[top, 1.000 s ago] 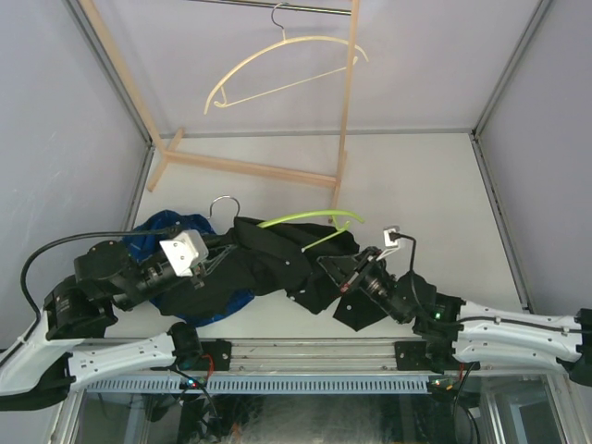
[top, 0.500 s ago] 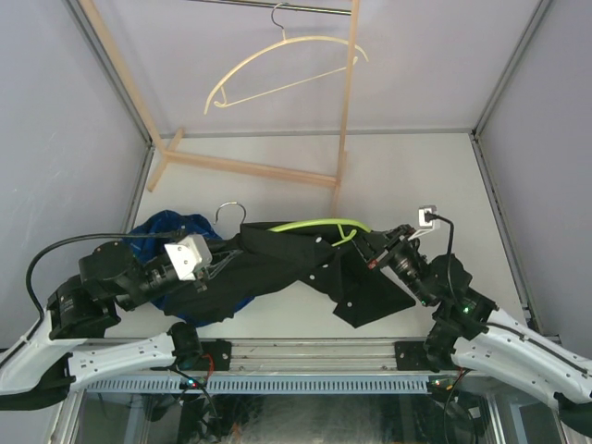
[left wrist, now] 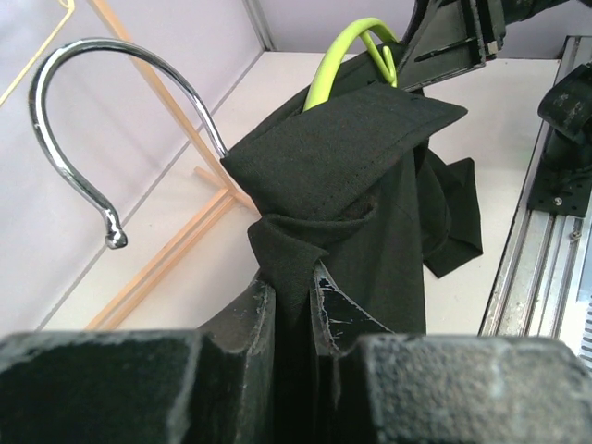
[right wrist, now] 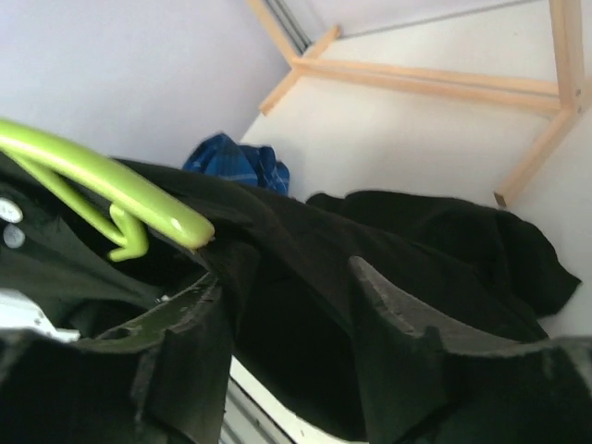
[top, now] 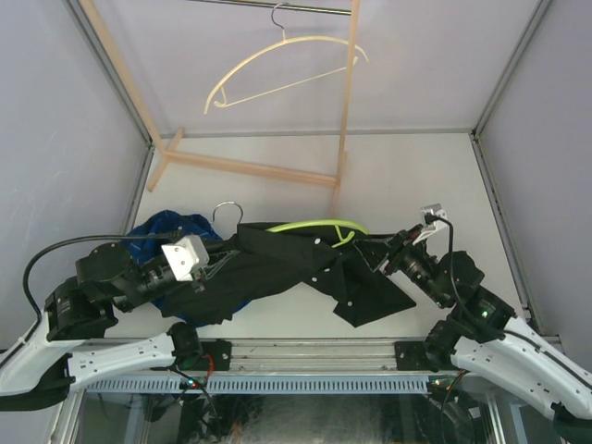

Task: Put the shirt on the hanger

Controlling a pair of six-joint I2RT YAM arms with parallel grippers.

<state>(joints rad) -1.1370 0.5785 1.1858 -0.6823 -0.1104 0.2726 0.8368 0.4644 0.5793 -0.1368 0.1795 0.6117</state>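
Scene is lit brightly and evenly; only soft shadows are cast on the white table. Detail is lost in the black shirt. Glare is seen on the metal hook. Nearby fingers are blurred in wrist views.

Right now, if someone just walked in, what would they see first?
A black shirt lies stretched across the middle of the table, with a green hanger poking out of it. The left gripper pinches the shirt's left end, and the right gripper stands open at the other end. High at the back hangs a cream hanger.
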